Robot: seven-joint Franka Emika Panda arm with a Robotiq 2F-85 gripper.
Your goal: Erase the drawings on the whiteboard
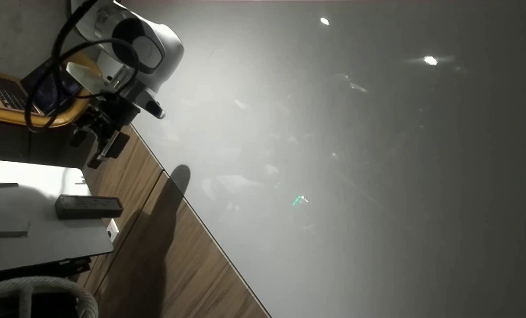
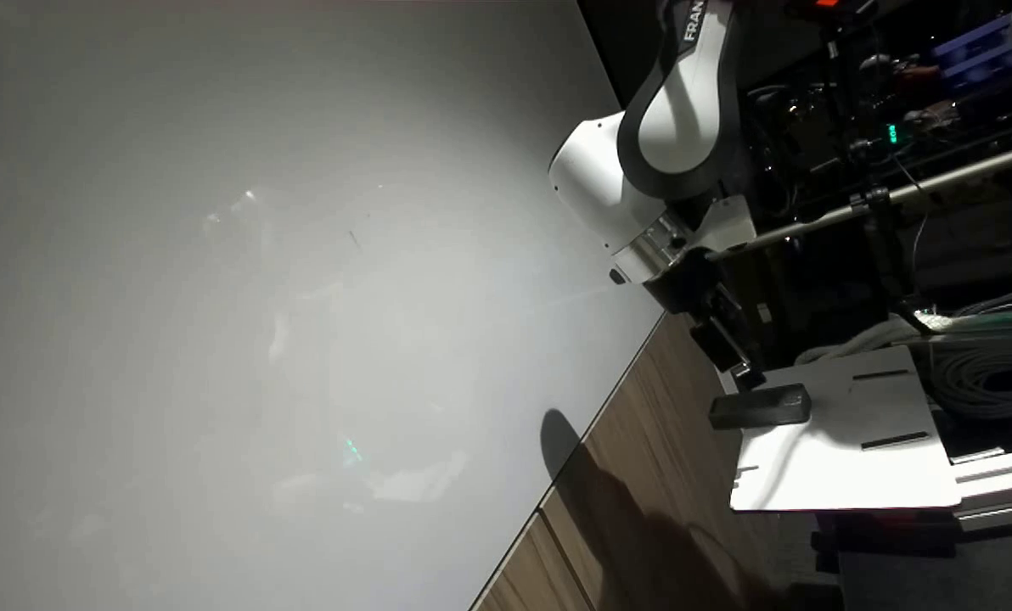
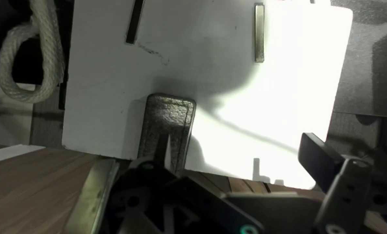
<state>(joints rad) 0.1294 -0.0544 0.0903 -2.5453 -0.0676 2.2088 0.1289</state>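
Observation:
The whiteboard [image 1: 377, 247] is a huge glossy pale grey surface in both exterior views [image 2: 175, 356]. Of the drawings, only a short, thin dark stroke [image 2: 354, 239] shows faintly on it; other marks are too faint to tell from glints. A dark rectangular block [image 3: 169, 117], like an eraser, lies at the edge of a white shelf in all views [image 1: 89, 207] [image 2: 761, 407]. My gripper [image 3: 239, 143] is open with nothing between its fingers. It is over the shelf's edge, with one finger overlapping the block in the wrist view; contact cannot be told. The gripper is off the whiteboard [image 1: 102, 148] [image 2: 735, 352].
The white shelf [image 3: 278, 97] has slots. A brown wood-grain strip [image 1: 201, 265] borders the whiteboard. A rope loop [image 3: 28, 94] hangs beside the shelf. A laptop [image 1: 9, 92] sits behind the arm, and a black cable [image 1: 29, 97] loops near the wrist. Cluttered rails [image 2: 947, 195] stand behind.

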